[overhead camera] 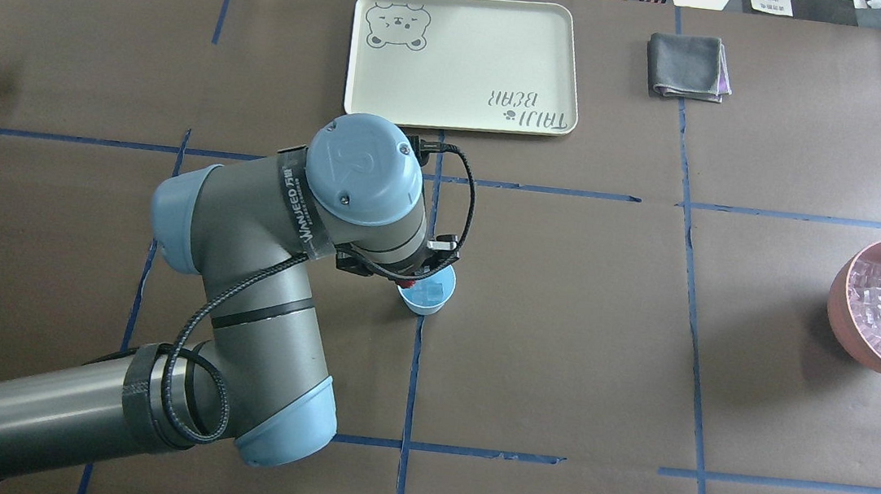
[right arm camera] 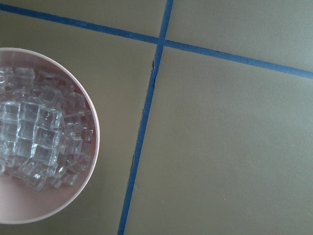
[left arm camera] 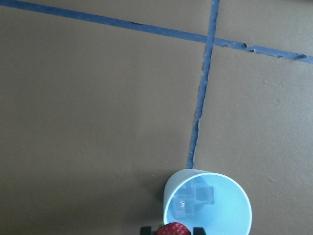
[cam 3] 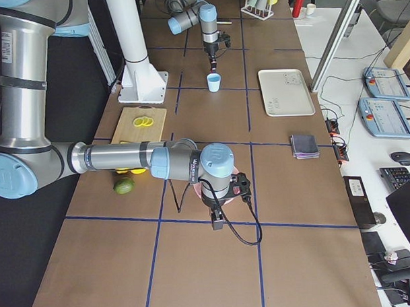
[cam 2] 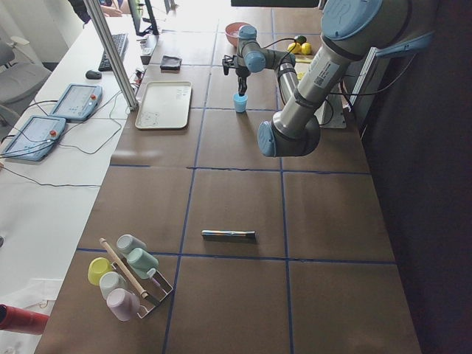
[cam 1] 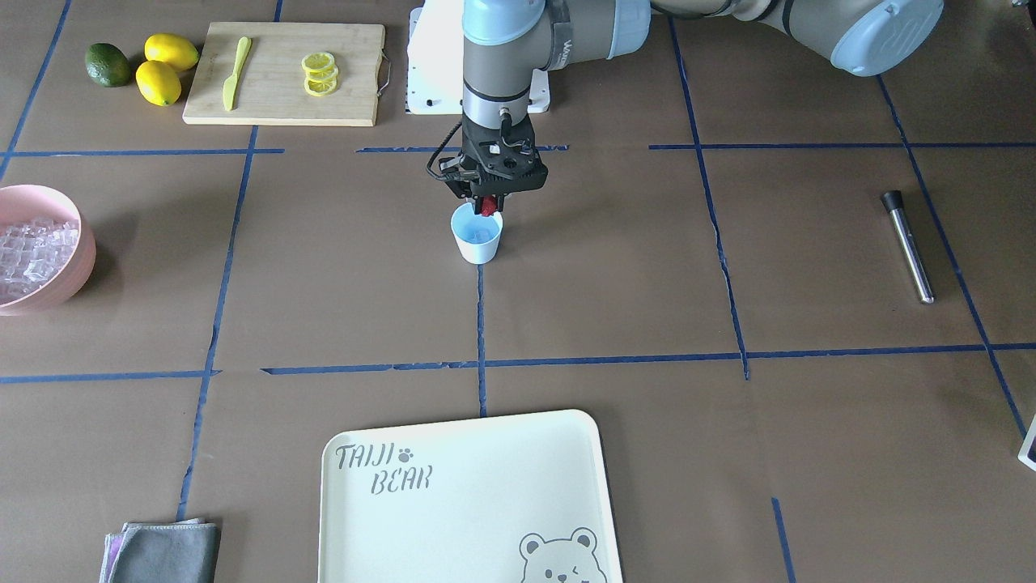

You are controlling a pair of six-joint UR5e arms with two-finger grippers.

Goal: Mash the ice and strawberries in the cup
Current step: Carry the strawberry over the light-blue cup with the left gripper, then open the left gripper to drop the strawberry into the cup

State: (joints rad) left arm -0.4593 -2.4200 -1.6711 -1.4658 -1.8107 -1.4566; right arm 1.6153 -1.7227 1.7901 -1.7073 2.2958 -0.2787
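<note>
One strawberry (cam 1: pixel 488 207) hangs clamped in the left gripper (left arm camera: pixel 172 230) just above the cup (cam 1: pixel 477 247), which holds a few ice cubes (left arm camera: pixel 194 199).

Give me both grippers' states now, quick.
Left gripper: closed on the strawberry, just above the cup.
Right gripper: empty; open or closed cannot be told, as it shows only in the far side view.

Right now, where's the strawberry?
Mid-table in the front-facing view, the strawberry is pinched in the left gripper just over the rim of the cup.
</note>
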